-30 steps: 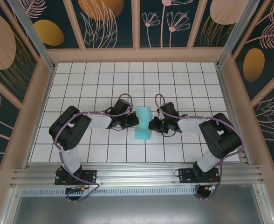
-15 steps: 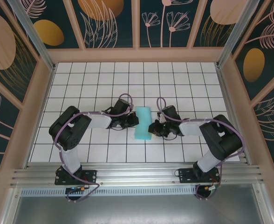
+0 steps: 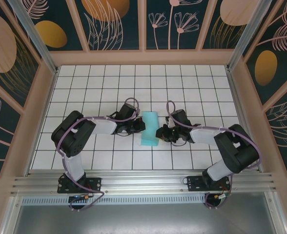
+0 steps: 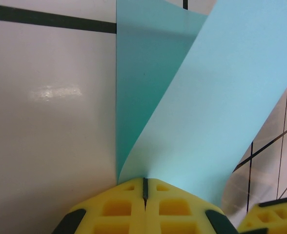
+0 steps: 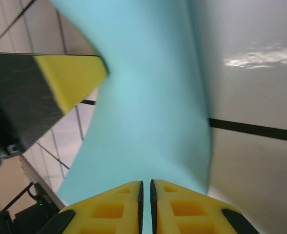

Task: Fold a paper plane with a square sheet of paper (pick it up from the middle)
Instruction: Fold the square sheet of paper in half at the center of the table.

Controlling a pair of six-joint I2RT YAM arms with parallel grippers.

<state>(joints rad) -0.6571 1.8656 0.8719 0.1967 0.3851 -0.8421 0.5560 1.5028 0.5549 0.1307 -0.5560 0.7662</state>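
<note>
The square sheet of paper (image 3: 149,129) lies mid-table, folded over into a tall turquoise strip, its upper flap curling up. My left gripper (image 3: 142,125) is at its left edge, shut on the sheet: in the left wrist view the flap (image 4: 221,97) rises straight out of the closed seam of the gripper (image 4: 144,183). My right gripper (image 3: 158,131) sits at the strip's right edge. In the right wrist view this gripper (image 5: 146,184) has its jaws drawn together to a thin slit, low against the paper (image 5: 148,97), which lies under and ahead of the tips. No paper plane shape is formed.
White tiled table (image 3: 94,87) with black grid lines, fenced by wooden walls (image 3: 143,57) on three sides. A metal rail (image 3: 143,184) carries both arm bases at the near edge. The left gripper's finger (image 5: 70,78) looms close in the right wrist view.
The right gripper has moved a little right and up, still at the paper's right edge, and its elbow has swung outward. The left arm and the paper have stayed put.
</note>
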